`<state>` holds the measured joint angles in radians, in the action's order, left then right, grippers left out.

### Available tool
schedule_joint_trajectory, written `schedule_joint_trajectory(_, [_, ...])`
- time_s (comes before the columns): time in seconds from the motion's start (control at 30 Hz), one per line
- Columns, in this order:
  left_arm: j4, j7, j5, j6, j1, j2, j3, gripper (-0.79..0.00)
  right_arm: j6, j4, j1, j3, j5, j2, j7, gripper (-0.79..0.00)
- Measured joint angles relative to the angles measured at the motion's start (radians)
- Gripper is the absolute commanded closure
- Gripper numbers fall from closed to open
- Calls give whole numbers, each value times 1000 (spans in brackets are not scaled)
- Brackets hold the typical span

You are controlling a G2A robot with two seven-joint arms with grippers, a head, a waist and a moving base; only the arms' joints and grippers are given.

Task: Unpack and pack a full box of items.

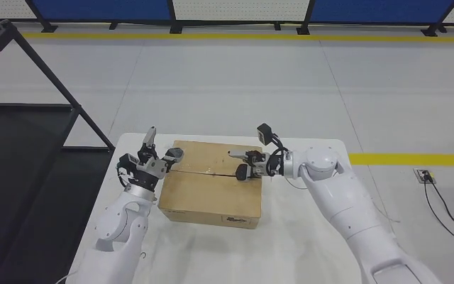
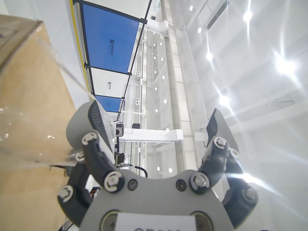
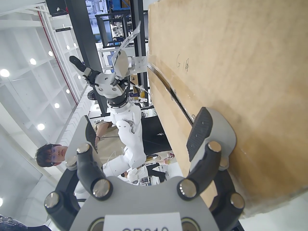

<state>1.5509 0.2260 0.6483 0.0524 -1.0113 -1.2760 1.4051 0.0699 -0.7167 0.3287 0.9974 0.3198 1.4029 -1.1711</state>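
Note:
A closed brown cardboard box (image 1: 211, 186) lies in the middle of the white table (image 1: 298, 241), its top flaps meeting at a dark seam (image 3: 168, 87). My left gripper (image 1: 163, 145) is at the box's left end, open, pointing up (image 2: 156, 126). A strip of clear tape (image 2: 72, 75) runs from the box's edge (image 2: 26, 78) to one left finger (image 2: 97, 118). My right gripper (image 1: 242, 165) is open over the box top by the seam (image 3: 144, 133), with one finger (image 3: 201, 128) lying against the cardboard. Farther off, the left gripper (image 3: 98, 64) carries a curl of tape (image 3: 131, 37).
A black metal frame (image 1: 42, 106) stands off the table's left side. Blue and white panels (image 1: 99, 8) line the far wall behind a yellow floor line (image 1: 227, 35). Bare table shows in front of the box and to its right.

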Motion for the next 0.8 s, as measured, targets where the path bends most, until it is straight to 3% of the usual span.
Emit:
schedule_joint_trajectory(0.23, [33, 2, -40, -2, -5, -5, -37, -785, 5, -9, 11, 9, 2, -5, -1, -785])
schedule_joint_trajectory(0.57, [10, 5, -92, -38, 12, -14, -90, -785, 12, -28, 29, 24, 5, -14, 3, -785])
schedule_joint_trajectory(0.8, [6, 4, -85, -24, 11, -17, -86, -785, 6, -42, 37, 28, 2, -18, 2, -785])
